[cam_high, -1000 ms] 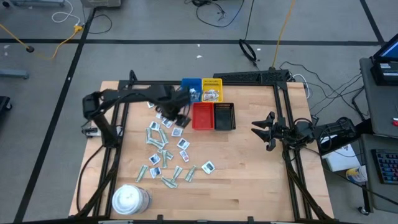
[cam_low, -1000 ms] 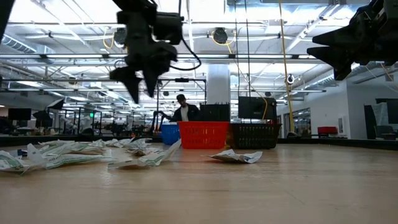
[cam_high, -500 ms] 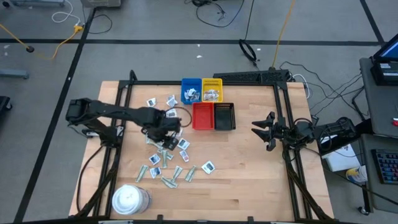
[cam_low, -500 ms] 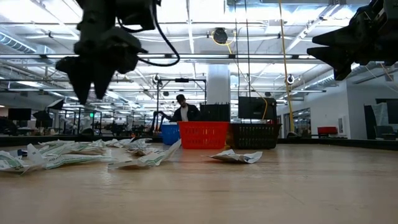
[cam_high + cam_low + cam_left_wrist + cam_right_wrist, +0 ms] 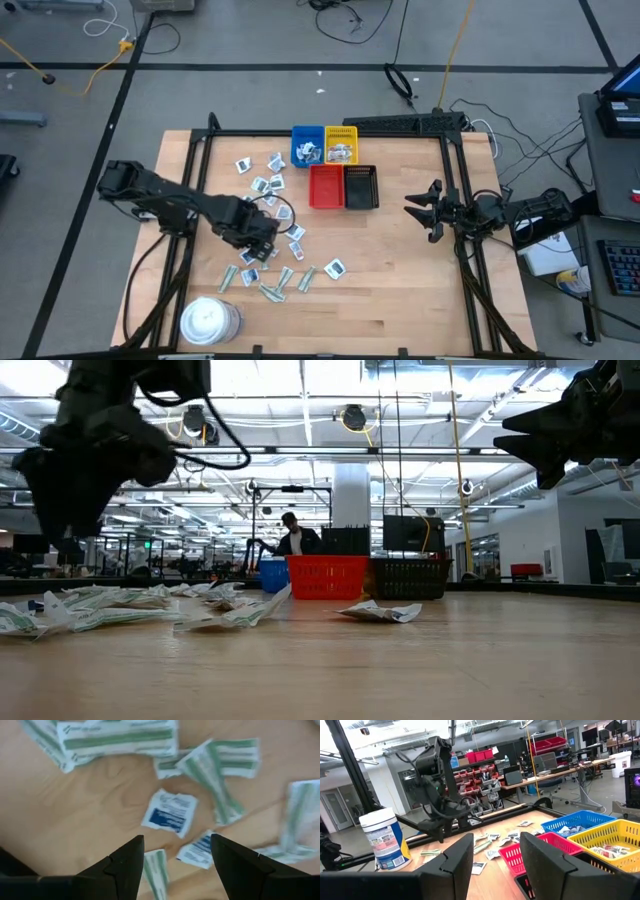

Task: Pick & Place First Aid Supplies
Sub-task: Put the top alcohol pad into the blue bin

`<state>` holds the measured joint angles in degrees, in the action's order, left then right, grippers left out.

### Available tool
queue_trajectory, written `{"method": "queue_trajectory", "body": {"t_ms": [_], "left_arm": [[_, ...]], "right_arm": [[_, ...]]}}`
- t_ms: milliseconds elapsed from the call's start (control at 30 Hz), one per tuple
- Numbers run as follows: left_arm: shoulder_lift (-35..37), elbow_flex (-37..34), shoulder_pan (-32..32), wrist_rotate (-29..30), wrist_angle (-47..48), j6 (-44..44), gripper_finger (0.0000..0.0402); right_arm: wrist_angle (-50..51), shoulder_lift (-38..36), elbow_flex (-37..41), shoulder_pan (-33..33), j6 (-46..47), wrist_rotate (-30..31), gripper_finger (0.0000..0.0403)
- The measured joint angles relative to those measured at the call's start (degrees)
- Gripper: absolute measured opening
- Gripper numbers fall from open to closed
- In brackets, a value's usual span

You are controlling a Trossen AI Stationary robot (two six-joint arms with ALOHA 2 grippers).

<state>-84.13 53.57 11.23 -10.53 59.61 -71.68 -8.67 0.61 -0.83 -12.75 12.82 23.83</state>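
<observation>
Over the scattered packets (image 5: 270, 250) at table's left, left gripper (image 5: 177, 865) hangs with jaws apart — a blue-marked square (image 5: 170, 813) lies flat just ahead between them — right gripper (image 5: 425, 210) parked far off, also agape.

Packets (image 5: 268, 235) lie scattered left of the trays (image 5: 336, 170); tub (image 5: 208, 320) at the near-left corner.

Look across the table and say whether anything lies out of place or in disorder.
Yes. Dozens of packets lie scattered loose on the table, some overlapping, left of the red tray. Only the blue tray and yellow tray hold some.
</observation>
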Motion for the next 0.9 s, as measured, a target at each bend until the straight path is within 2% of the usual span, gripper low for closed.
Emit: {"method": "queue_trajectory", "body": {"t_ms": [267,500,667,767,900], "left_arm": [[-1.9,-3.3,2.1,3.5,-3.0,-2.0,0.0234],[-7.3,-4.3,2.8,5.8,-7.3,-1.9,0.0234],[-9.9,-4.3,2.7,6.3,-8.9,1.6,0.0232],[-10.5,-4.3,2.8,6.1,-10.3,3.2,0.0213],[-10.8,-4.3,2.8,5.8,-11.9,4.3,0.0152]], "right_arm": [[0.0,0.0,0.0,0.0,0.0,0.0,0.0155],[0.1,0.0,0.0,0.0,0.0,0.0,0.0155],[0.0,0.0,0.0,0.0,0.0,0.0,0.0155],[0.1,0.0,0.0,0.0,0.0,0.0,0.0155],[0.0,0.0,0.0,0.0,0.0,0.0,0.0155]]}}
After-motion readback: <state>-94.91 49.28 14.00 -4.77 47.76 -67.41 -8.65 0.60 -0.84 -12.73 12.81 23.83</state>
